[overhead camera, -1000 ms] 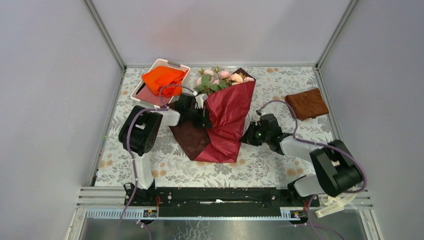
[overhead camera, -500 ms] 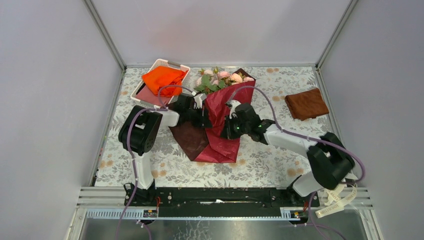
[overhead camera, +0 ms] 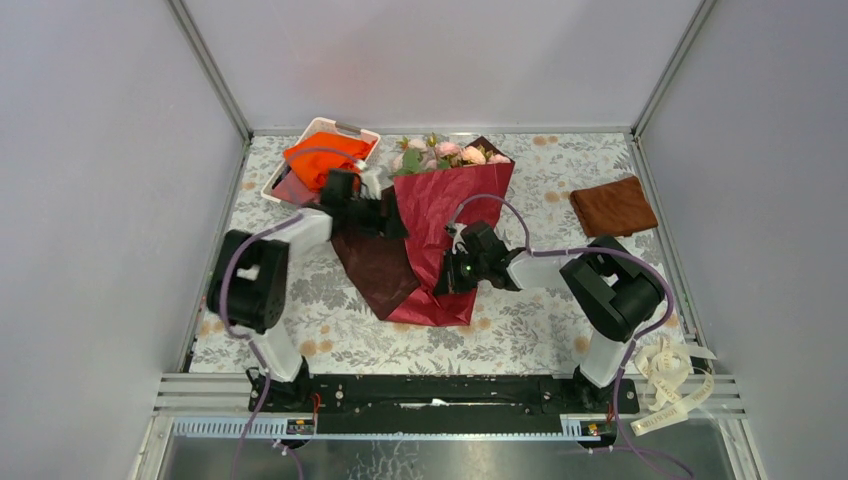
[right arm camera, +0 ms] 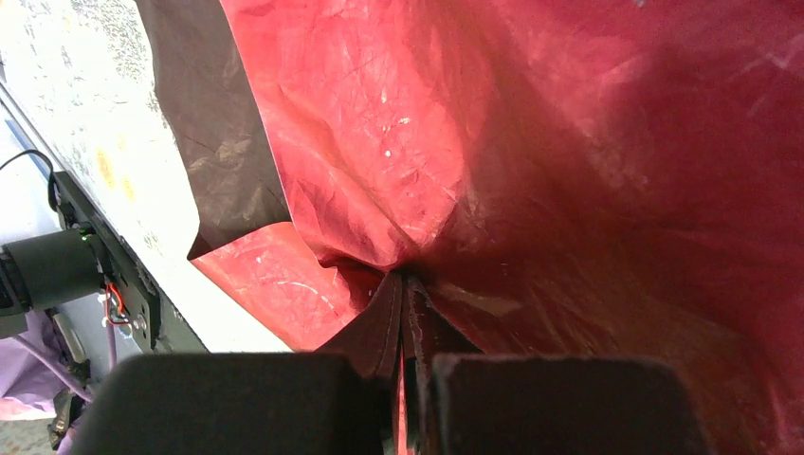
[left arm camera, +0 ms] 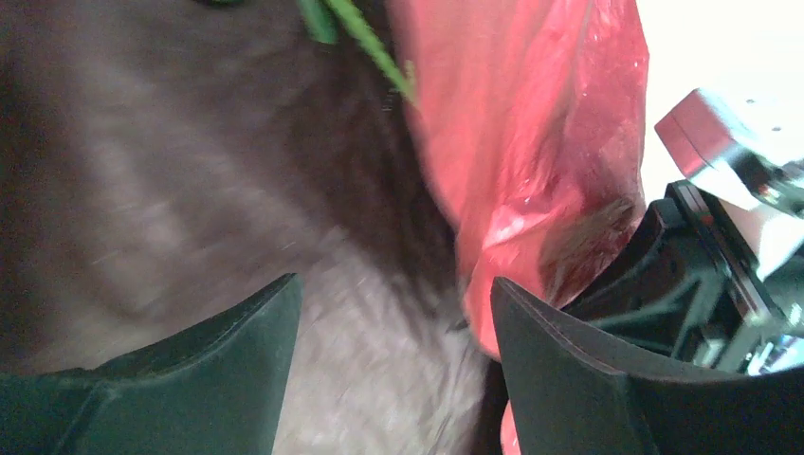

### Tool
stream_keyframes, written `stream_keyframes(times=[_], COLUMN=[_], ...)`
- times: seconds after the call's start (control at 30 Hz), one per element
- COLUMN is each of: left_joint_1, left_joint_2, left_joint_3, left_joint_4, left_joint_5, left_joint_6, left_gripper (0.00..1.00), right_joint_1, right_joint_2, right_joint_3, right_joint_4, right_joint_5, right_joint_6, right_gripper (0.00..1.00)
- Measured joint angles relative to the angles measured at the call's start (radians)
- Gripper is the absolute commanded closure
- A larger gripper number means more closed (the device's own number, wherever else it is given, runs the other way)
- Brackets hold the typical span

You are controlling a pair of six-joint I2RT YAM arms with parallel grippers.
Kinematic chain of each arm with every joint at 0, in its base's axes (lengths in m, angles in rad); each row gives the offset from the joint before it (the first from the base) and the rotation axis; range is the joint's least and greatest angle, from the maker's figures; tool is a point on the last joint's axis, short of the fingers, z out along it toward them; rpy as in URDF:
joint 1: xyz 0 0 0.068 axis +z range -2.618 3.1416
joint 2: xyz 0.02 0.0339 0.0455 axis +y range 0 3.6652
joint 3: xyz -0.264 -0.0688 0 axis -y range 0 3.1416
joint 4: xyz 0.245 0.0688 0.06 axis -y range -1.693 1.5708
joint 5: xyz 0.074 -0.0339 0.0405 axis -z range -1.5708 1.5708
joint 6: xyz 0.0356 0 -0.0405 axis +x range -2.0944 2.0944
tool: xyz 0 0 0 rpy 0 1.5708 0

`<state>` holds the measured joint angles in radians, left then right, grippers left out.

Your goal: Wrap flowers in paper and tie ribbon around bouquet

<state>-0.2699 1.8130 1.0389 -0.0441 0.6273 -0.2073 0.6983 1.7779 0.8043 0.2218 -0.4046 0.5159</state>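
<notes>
**Tool state.** The right gripper [right arm camera: 403, 322] has its jaws closed on a pinched fold of the dark red crinkled paper sheet [overhead camera: 455, 205], low on the sheet. The left gripper [left arm camera: 393, 365] has its jaws apart with nothing between them. The sheet's dull dark underside lies just ahead of its fingers [left arm camera: 237, 370], and the shiny red flap is ahead to its right.

**Task items.** The pale pink roses with green leaves [overhead camera: 445, 155] lie at the sheet's far end, beyond both grippers, with their heads past the paper's top edge.

**Step in hand (judged).** The sheet is being folded over the stems.
- The right gripper should hold its pinch and keep the folded red flap in place without dragging the stems askew.
- The left gripper should take the dark flap by its free edge, not its middle, and bring it over.

**Edges and room.**
- The white tray holding a folded orange cloth [overhead camera: 322, 158] sits close behind the left gripper, so there is little room to retreat.
- The folded brown cloth [overhead camera: 613, 206] is well apart, on the right gripper's outer side.
- The floral-patterned table [overhead camera: 520, 330] offers room toward the arm bases.
- The cream-white ribbon [overhead camera: 668, 372] lies by the right arm's base, not yet used.
</notes>
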Motion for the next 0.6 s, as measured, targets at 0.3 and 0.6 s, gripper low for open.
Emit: stream_keyframes(times=[0.3,0.6], left_joint_1=[0.32,0.369], left_joint_2=[-0.346,-0.185], left_joint_3=[-0.107,-0.203], left_joint_4=[-0.158,-0.135], left_joint_5=[-0.071,-0.096], left_joint_6=[0.139,0.147], left_gripper=[0.12,0.15], right_joint_1=[-0.001,-0.001], right_joint_2=[0.0,0.0], right_joint_3=[-0.014,-0.011], right_joint_4=[0.031,0.026], right_joint_5=[-0.002,-0.002], right_joint_6=[0.016,0.012], right_gripper=[1.0,1.0])
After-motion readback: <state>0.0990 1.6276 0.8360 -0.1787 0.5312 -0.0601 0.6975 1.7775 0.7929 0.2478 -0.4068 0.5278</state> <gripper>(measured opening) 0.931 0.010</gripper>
